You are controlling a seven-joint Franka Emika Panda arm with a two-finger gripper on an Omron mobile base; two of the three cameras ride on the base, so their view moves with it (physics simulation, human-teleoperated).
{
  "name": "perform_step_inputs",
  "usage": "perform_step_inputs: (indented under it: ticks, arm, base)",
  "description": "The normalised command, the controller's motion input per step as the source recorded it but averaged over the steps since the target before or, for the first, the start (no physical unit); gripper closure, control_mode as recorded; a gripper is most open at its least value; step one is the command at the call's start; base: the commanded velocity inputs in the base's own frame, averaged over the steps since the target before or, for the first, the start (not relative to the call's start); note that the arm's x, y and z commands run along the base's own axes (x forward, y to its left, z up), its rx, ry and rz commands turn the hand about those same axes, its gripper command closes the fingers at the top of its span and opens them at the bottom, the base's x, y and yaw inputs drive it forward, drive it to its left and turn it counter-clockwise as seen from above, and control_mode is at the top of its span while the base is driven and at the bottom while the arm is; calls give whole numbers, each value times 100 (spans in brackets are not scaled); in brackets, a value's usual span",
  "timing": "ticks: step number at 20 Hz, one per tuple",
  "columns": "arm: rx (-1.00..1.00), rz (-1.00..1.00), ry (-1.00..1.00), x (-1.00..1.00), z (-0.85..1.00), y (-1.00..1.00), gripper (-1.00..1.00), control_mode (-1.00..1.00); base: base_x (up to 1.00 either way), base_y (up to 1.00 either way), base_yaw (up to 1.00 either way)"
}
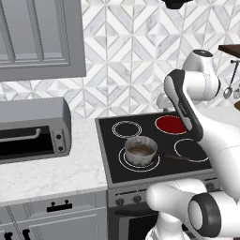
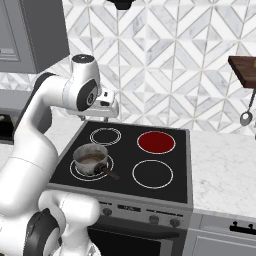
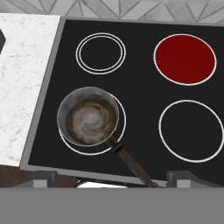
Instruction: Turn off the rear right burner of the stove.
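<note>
The stove (image 1: 105, 154) is a black glass cooktop with a grey steel front panel carrying small dark knobs (image 2: 154, 218). Its rear right burner (image 1: 171, 124) (image 2: 156, 142) (image 3: 185, 59) glows solid red. A small steel pot (image 3: 87, 121) with a dark handle sits on the front left zone. My gripper (image 2: 107, 114) hangs high above the front middle of the cooktop, pointing down. In the hand view its fingertips (image 3: 43, 178) stand far apart at the bottom edge, open with nothing between them, well away from the knobs.
A grey toaster oven (image 1: 33, 133) stands on the white marble counter (image 1: 51, 173) left of the stove. A wooden shelf (image 2: 243, 70) with a hanging ladle (image 2: 246, 118) is on the right wall. My own arm crosses the cooktop's right side in the left base view.
</note>
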Motion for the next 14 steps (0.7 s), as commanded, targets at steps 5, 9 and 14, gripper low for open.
perform_step_inputs:
  ticks: [5, 9, 14]
  arm:
    - [0, 0, 0, 0, 0, 0, -100, -100]
    - [0, 0, 0, 0, 0, -3, -100, 100]
    - [0, 0, 0, 0, 0, 0, -100, 100]
  base:
    - [0, 0, 0]
    - [0, -18, 0]
    - [0, -56, 0]
